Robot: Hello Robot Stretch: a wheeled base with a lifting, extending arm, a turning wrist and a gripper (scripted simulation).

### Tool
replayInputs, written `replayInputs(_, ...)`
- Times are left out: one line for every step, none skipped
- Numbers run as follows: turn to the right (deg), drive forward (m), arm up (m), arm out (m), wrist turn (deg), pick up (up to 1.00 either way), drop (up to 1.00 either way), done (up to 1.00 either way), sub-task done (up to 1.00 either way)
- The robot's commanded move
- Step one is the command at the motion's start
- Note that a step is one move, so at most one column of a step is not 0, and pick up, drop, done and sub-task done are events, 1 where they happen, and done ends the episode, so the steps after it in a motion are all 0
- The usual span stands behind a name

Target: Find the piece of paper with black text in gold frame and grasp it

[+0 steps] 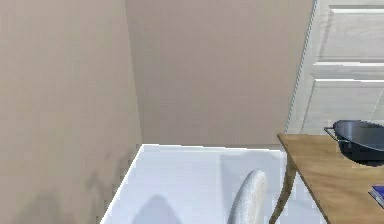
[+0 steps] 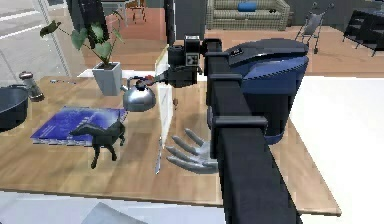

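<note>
In the arm side view a thin upright pale panel (image 2: 160, 130), seen almost edge-on, stands on the wooden table (image 2: 60, 170). I cannot make out text or a gold frame on it. The dark arm (image 2: 235, 140) rises from the bottom edge, and the gripper (image 2: 166, 80) sits at the panel's top end. Since the panel rests on the table at the gripper, I cannot tell whether the gripper holds anything.
On the table are a silver hand sculpture (image 2: 192, 150), a black horse figure (image 2: 100, 140), a blue book (image 2: 70, 125), a silver kettle (image 2: 140, 97), a potted plant (image 2: 105, 72), a dark pot (image 2: 10, 105) and a dark blue bin-like thing (image 2: 265, 70). Ahead: a wall corner, a white door (image 1: 345, 70), the table's edge (image 1: 320, 160), a chair back (image 1: 250, 200).
</note>
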Motion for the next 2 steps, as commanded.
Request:
replayInputs(0.0,0.0,0.0,0.0,0.0,1.0,0.0,0.0,0.0)
replayInputs(0.0,0.0,0.0,0.0,0.0,0.0,0.0,1.0,0.0)
